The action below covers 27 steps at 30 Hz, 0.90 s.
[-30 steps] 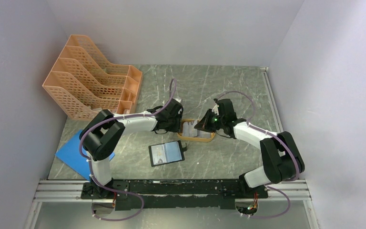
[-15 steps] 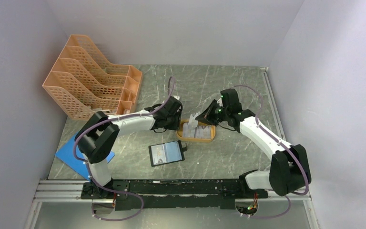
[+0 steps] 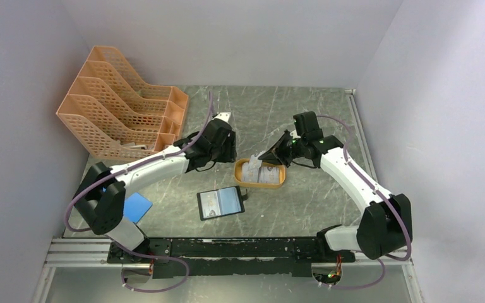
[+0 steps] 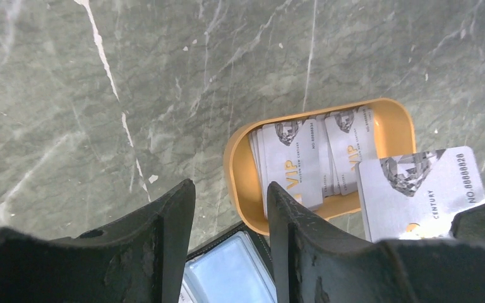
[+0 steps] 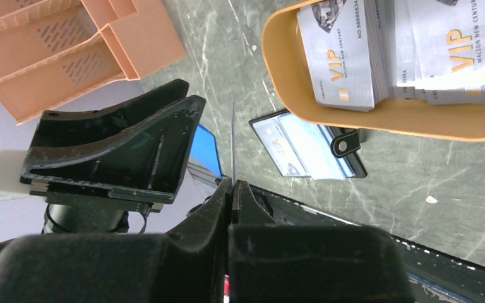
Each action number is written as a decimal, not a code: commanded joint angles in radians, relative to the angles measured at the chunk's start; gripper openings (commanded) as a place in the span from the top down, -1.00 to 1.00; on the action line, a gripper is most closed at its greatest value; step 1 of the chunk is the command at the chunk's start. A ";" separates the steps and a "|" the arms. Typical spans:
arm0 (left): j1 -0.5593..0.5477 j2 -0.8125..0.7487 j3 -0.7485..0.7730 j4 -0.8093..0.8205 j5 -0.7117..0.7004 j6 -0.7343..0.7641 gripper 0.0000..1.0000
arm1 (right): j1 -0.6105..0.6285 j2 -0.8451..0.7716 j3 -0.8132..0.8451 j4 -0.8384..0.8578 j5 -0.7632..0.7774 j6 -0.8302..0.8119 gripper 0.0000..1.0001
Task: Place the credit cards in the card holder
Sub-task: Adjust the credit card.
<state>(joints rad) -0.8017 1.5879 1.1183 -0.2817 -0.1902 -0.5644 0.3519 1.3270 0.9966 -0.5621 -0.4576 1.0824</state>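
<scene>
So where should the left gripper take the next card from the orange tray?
The credit cards lie face up in flat stacks in the orange tray, whose wall blocks the sides. So probably pinch a top one's opposite edges, coming down from above, a finger on each edge. The left gripper is open and empty.

Place: a robotics lab test cell.
Enclosure: plain pale walls (image 3: 25,63) close in the table on three sides.
Work surface: a grey, marble-patterned table (image 3: 303,113).
Rig: a left arm (image 3: 155,166) and a right arm (image 3: 353,180), white and black, are bolted to an aluminium rail (image 3: 76,252) at the near edge, with purple cables (image 3: 68,213) looping along them.
Props: an orange file rack (image 3: 120,110), an orange tray (image 3: 259,184) of identical VIP credit cards (image 3: 266,173), and a black card holder (image 3: 221,202) (office things, but set out like samples).
</scene>
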 commanded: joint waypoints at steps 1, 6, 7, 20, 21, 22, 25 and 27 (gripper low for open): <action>-0.004 -0.069 -0.022 -0.022 -0.057 -0.012 -0.03 | -0.009 -0.038 -0.006 -0.029 -0.038 0.035 1.00; -0.004 -0.149 -0.063 -0.038 -0.078 -0.051 -0.04 | -0.009 -0.076 -0.022 -0.015 -0.019 0.017 1.00; -0.004 -0.171 -0.072 -0.039 -0.081 -0.060 -0.04 | -0.008 -0.083 -0.026 -0.002 -0.021 0.002 1.00; 0.054 -0.488 -0.386 0.362 0.304 -0.169 -0.15 | -0.011 -0.258 -0.286 0.580 -0.315 -0.219 1.00; 0.060 -0.507 -0.404 0.404 0.353 -0.186 -0.17 | -0.010 -0.276 -0.284 0.605 -0.348 -0.234 1.00; 0.067 -0.525 -0.421 0.449 0.400 -0.202 -0.19 | -0.010 -0.288 -0.282 0.624 -0.383 -0.245 1.00; 0.084 -0.571 -0.460 0.563 0.510 -0.240 -0.22 | -0.011 -0.320 -0.265 0.660 -0.475 -0.281 1.00; 0.100 -0.599 -0.494 0.658 0.575 -0.277 -0.22 | -0.010 -0.347 -0.257 0.675 -0.513 -0.296 1.00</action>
<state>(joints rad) -0.7307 1.0447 0.6659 0.1043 0.1654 -0.7593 0.3462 1.0290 0.7071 -0.0170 -0.8101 0.8532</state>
